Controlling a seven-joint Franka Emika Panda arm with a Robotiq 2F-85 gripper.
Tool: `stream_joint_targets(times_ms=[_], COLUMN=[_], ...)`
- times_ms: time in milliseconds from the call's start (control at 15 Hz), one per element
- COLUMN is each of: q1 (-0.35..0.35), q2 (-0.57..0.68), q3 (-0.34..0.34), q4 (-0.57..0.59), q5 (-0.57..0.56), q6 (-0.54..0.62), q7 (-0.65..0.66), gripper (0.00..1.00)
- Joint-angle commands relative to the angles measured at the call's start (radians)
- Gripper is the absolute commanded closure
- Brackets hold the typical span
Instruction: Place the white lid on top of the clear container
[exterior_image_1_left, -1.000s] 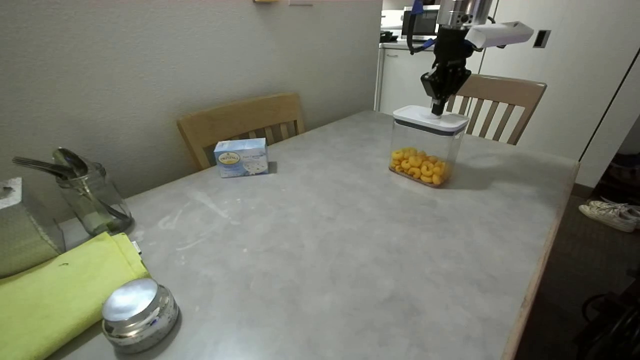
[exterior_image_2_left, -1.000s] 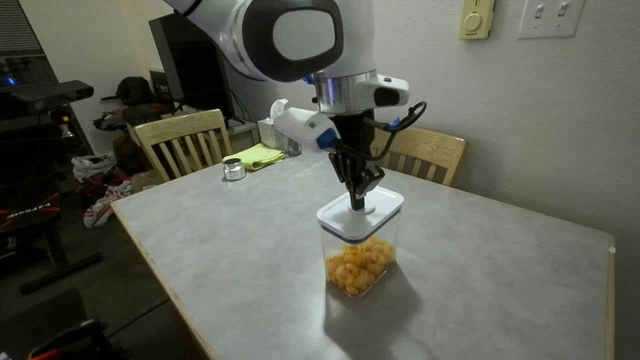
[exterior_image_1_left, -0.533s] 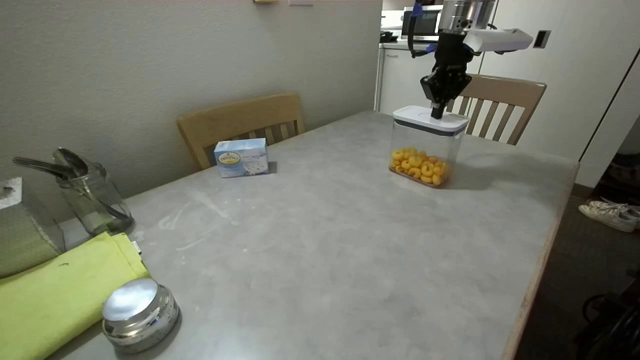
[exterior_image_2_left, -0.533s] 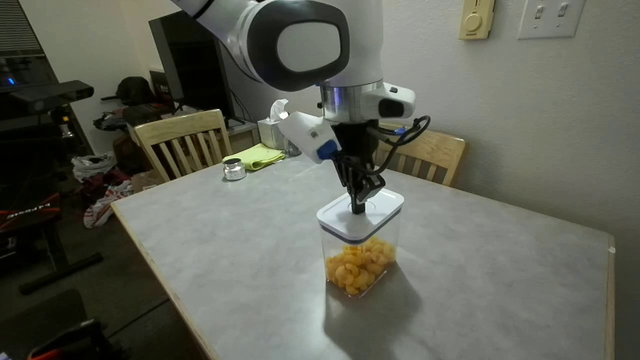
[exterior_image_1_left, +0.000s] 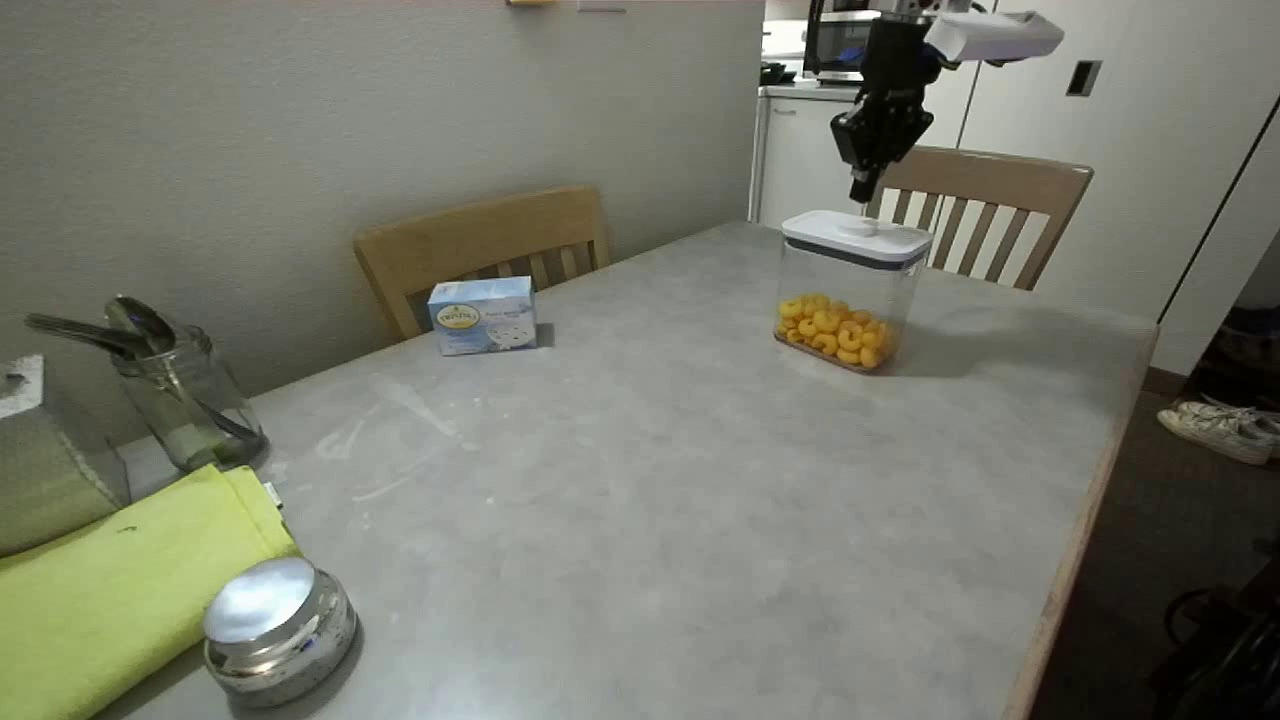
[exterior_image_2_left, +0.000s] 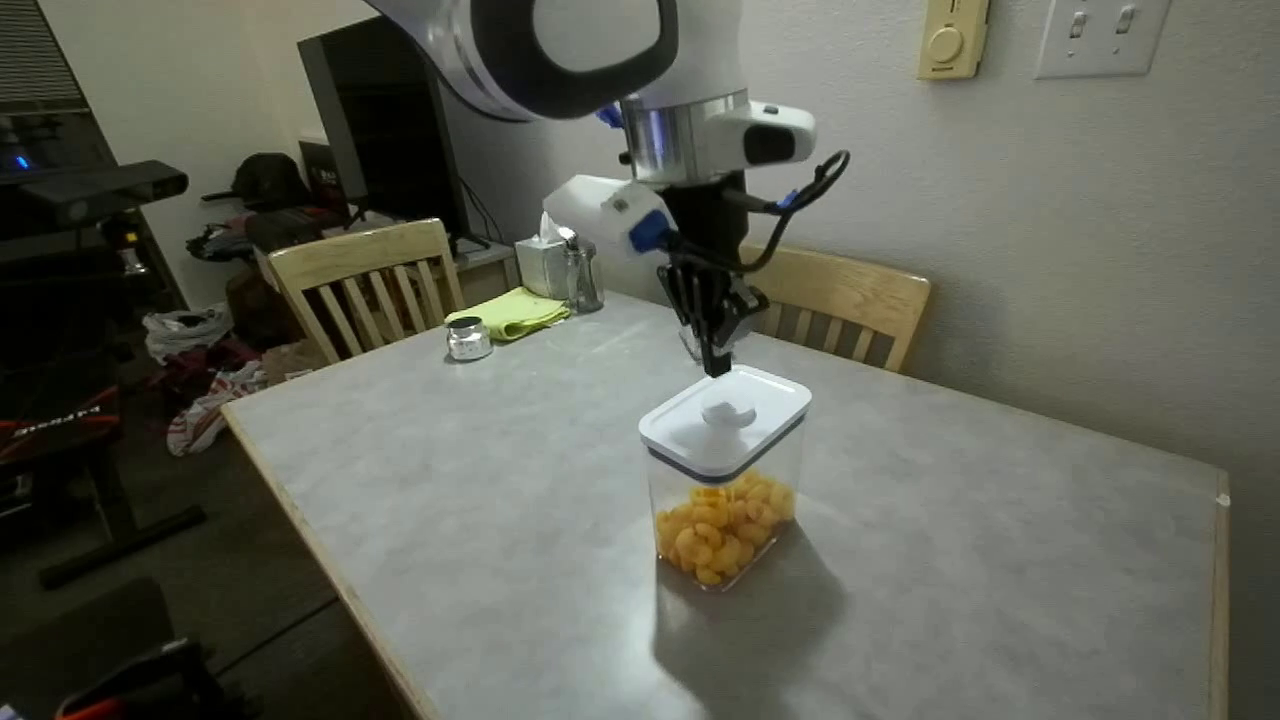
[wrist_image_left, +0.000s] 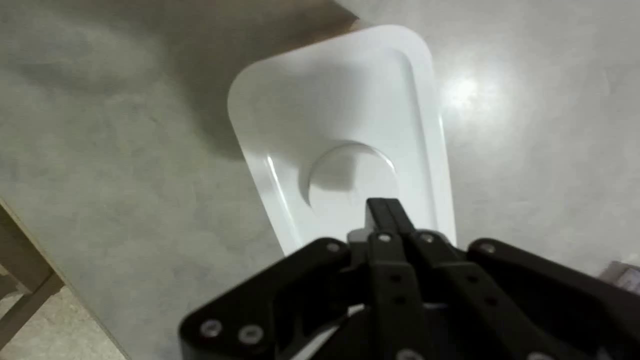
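The white lid (exterior_image_1_left: 815, 228) lies flat on top of the clear container (exterior_image_1_left: 850, 295) in both exterior views. A round white button (exterior_image_2_left: 728, 412) stands up from the middle of the lid (exterior_image_2_left: 685, 435). The clear container (exterior_image_2_left: 722, 525) stands upright on the table, with yellow-orange pieces in its lower part. My gripper (exterior_image_1_left: 861, 194) hangs over the lid, its fingertips a small gap above the button. In the wrist view the gripper (wrist_image_left: 384, 201) is shut with nothing between the fingers, and the lid (wrist_image_left: 325, 110) lies beneath, its near end hidden by the gripper.
A blue-and-white tea box (exterior_image_1_left: 485, 316) stands near the wall side. A glass jar with cutlery (exterior_image_1_left: 195, 410), a yellow cloth (exterior_image_1_left: 140, 590) and a shiny metal tin (exterior_image_1_left: 280, 630) are at the table's far end from the container. Wooden chairs (exterior_image_2_left: 365, 275) stand around the table (exterior_image_2_left: 480, 480).
The shut gripper pressed down on the button until it looked flush, then rose clear of the lid. The button now stands up. The lid and container have shifted very slightly.
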Motion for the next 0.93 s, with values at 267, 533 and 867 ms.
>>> stream_joint_targets(times_ms=[267, 533, 867], q1=[-0.001, 0.001, 0.002], q2=[-0.086, -0.076, -0.064], q3=[0.065, 0.066, 0.054], q4=[0.043, 0.088, 0.089], q5=[0.138, 0.151, 0.133], q6=[-0.149, -0.247, -0.198], q7=[-0.173, -0.213, -0.195], gripper=[0.61, 0.32, 0.51])
